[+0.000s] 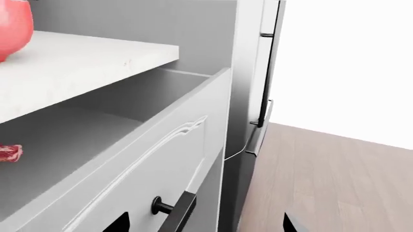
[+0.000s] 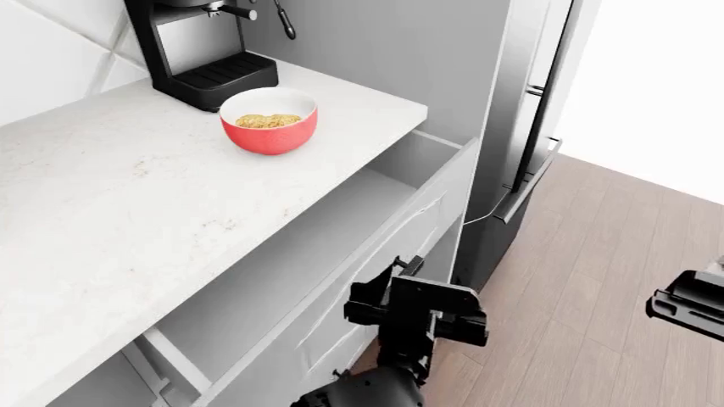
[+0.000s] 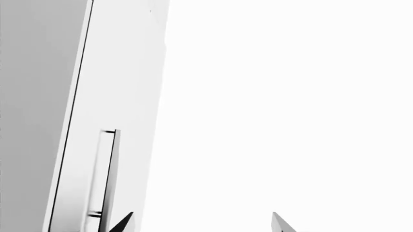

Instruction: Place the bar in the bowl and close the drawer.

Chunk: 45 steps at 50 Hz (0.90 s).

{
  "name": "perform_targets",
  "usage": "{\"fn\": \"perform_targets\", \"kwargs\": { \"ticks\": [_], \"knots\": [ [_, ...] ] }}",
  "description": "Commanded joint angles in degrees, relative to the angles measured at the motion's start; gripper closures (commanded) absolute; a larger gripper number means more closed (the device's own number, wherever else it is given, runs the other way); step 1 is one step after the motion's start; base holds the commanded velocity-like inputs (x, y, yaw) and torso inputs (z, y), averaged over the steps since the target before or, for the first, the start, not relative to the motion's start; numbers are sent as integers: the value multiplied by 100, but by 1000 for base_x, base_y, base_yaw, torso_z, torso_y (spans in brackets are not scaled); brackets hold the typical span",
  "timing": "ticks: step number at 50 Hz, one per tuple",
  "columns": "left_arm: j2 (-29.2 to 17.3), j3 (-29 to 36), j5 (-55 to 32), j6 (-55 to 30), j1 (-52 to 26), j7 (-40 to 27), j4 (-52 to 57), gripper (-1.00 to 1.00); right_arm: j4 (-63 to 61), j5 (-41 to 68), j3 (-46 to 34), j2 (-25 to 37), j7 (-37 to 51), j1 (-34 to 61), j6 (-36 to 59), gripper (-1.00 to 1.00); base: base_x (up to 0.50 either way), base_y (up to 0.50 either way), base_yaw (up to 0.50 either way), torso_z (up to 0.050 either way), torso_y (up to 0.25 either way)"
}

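The bar [image 2: 268, 121] lies in the drawer. The drawer [image 2: 374, 229] stands open. Left gripper [image 1: 203, 224] and right gripper [image 3: 201, 223]: fingers apart, tips cut off.

white marbled counter [image 2: 136, 195], wood floor [image 2: 588, 280], steel fridge [image 2: 515, 102]

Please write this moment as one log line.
bar: in drawer | drawer: open | left tool: open, empty, near handle | right tool: open, empty

Matte black blocky left arm [image 2: 416, 318], black right gripper [image 2: 690, 312]
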Motion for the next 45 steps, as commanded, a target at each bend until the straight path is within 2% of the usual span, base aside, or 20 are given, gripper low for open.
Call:
{"fn": "perform_targets", "kwargs": {
  "ticks": [1, 20, 45],
  "knots": [
    [1, 42, -64, 132, 194, -21, -267, -100, 34, -20, -168, -76, -54, 181, 102, -100, 0, 0, 0, 0, 0],
    [1, 41, -514, 344, 404, 284, -881, -100, 1, 37, -345, -133, -114, 500, 327, -100, 0, 0, 0, 0, 0],
    [1, 27, -789, 717, 527, 267, -1811, -100, 35, -33, -545, -254, -187, 664, 445, -100, 0, 0, 0, 0, 0]
  ]
}}
